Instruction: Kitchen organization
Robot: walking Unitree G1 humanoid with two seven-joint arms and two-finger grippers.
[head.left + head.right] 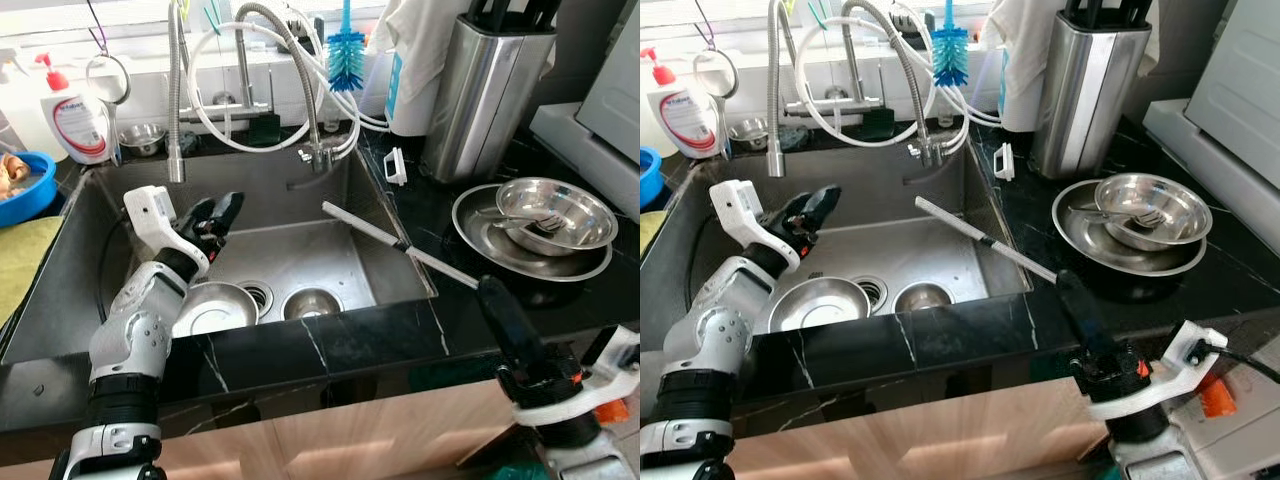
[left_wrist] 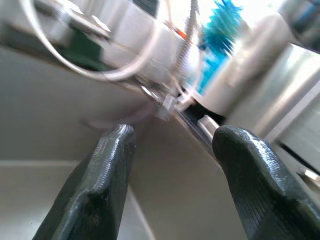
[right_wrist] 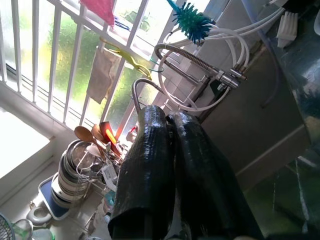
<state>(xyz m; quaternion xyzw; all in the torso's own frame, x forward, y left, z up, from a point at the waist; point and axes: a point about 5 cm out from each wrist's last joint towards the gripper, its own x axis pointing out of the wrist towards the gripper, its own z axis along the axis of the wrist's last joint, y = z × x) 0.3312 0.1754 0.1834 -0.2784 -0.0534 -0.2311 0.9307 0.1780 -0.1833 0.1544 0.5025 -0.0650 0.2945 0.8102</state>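
Left gripper (image 1: pixel 222 212) hangs spread apart over the sink (image 1: pixel 330 250), right gripper (image 1: pixel 497 300) pressed together at the tabletop's (image 1: pixel 440 215) front edge.

Two steel bowls (image 1: pixel 216 307) sit upright on the sink (image 1: pixel 330 240) floor.
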